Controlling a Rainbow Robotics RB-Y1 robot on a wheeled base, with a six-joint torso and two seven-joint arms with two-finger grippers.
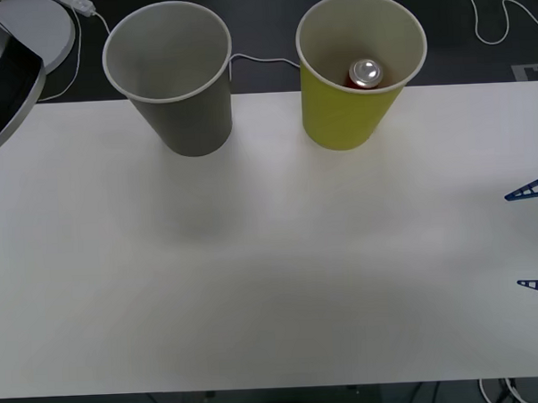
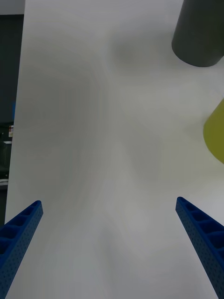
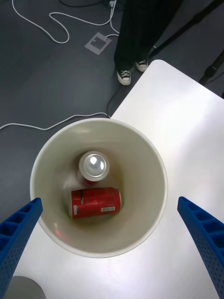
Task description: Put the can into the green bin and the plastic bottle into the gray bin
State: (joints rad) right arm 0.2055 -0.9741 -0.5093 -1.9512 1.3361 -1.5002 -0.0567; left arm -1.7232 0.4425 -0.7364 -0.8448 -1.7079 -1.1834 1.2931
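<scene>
Can (image 3: 94,164) is down inside the green bin (image 1: 341,118), upright, beside a red can (image 3: 95,202) on its side. I've got the left tool (image 3: 112,243) spread wide and empty, hovering over that bin's mouth. Right tool (image 2: 109,233) also spread, empty, high over the bare bench (image 1: 272,282) at 3 o'clock. Gray bin (image 1: 187,116) at 11 o'clock. No plastic bottle in sight. Risk: dropping the left tool any lower could clip the white rim and tip the bin.
</scene>
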